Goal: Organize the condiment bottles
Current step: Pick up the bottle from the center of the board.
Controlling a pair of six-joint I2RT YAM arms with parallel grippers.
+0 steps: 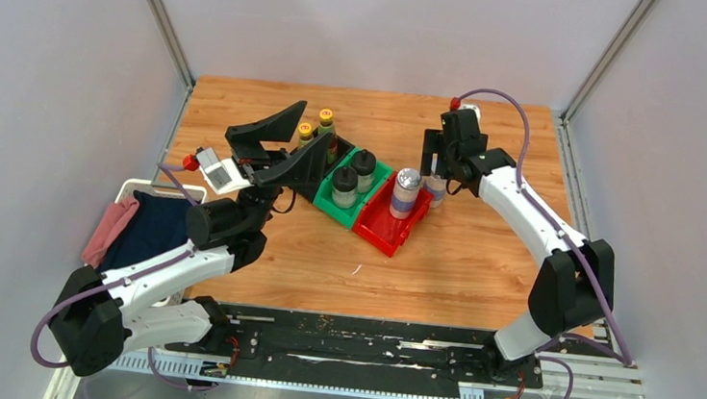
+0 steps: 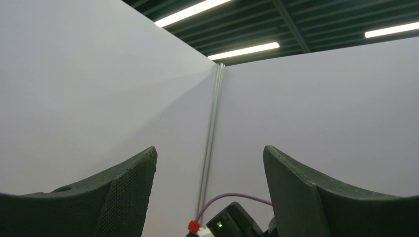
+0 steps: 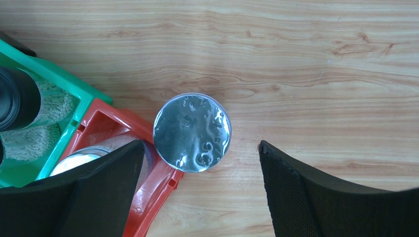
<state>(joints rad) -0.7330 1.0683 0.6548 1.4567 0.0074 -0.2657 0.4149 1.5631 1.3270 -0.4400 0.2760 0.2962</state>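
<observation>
Two dark brown bottles with yellow caps [image 1: 325, 122] stand in the black bin [image 1: 342, 150]. Two squat clear bottles with black caps [image 1: 344, 187] stand in the green bin [image 1: 376, 174]. One silver-lidded shaker [image 1: 406, 190] stands in the red bin [image 1: 388, 230]. The other shaker [image 1: 435, 189] stands on the table, against the red bin's far right corner. My right gripper [image 1: 440, 164] is open above it; in the right wrist view its silver lid [image 3: 191, 132] lies ahead of the open fingers [image 3: 306, 192]. My left gripper [image 1: 295, 144] is open, empty and tilted upward beside the black bin.
A white basket [image 1: 138, 188] with dark and pink cloths sits past the table's left edge. The left wrist view shows only the grey walls, ceiling lights and the right arm's wrist [image 2: 232, 223]. The wooden table [image 1: 480, 259] is walled on three sides.
</observation>
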